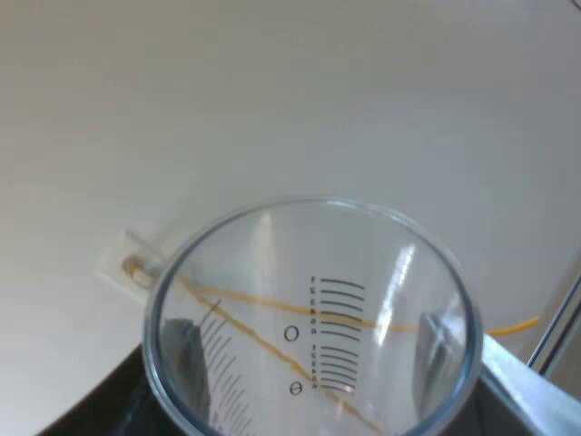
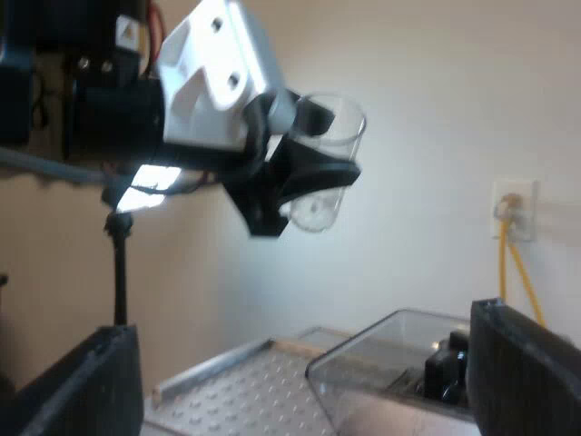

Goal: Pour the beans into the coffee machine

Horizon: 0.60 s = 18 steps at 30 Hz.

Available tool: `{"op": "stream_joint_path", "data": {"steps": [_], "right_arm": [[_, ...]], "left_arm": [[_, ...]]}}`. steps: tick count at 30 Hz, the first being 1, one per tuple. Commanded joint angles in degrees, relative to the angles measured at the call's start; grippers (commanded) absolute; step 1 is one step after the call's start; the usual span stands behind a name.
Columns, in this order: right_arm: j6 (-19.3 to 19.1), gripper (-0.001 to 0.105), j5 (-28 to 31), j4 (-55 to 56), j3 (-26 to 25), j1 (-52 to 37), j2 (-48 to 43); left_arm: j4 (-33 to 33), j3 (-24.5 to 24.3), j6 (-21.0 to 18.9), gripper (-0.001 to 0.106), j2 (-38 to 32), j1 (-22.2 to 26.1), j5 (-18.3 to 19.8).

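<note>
**Measuring glass (image 1: 300, 263) held aloft in left claw (image 1: 313, 350)**

Clamped across its width between the left claw's two fingers (image 1: 186, 359), one against each side of the clear wall, both dark through it. Turned mouth-first toward the left wrist camera, round rim in full sight. Marked inside with two printed ladders of scale lines and a finer scale near one finger.

From the right wrist view: carried high in the air, touching nothing but the claw around it. Well apart from the espresso machine (image 2: 227, 400) and higher than it. Whether straight over the clear bean hopper (image 2: 381, 354) on the machine's top or off to one side, cannot tell.

Farther out, behind the glass: a pale wall (image 1: 272, 109) with a wall socket (image 2: 513, 209) and a yellow cable (image 2: 502, 263) hanging from it, the same cable visible through the glass in the left wrist view.

Right claw (image 2: 300, 363) spread wide near the machine's top, fingers well apart, gripping nothing, hopper showing between them.
</note>
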Motion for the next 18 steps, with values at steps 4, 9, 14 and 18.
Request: {"op": "stream_joint_path", "data": {"steps": [4, 9, 14, 18], "right_arm": [[-1.6, 0.079, -6.4, 6.1, -0.6, 0.0, -0.5], [-1.6, 0.079, -11.8, 8.4, -0.6, 0.0, -0.5], [-0.5, 0.079, -13.2, 8.4, -0.6, 0.0, -0.5], [-0.2, 0.079, -14.8, 9.7, -0.6, 0.0, -0.5]], "left_arm": [[7.6, -0.5, -13.4, 0.024, -3.1, 0.4, -1.9], [13.1, -0.5, -16.3, 0.024, -5.6, 2.0, -1.9], [17.5, -0.3, -21.2, 0.024, -9.5, 6.4, -1.5], [17.9, 1.0, -22.8, 0.024, -11.8, 9.3, -0.3]]}}
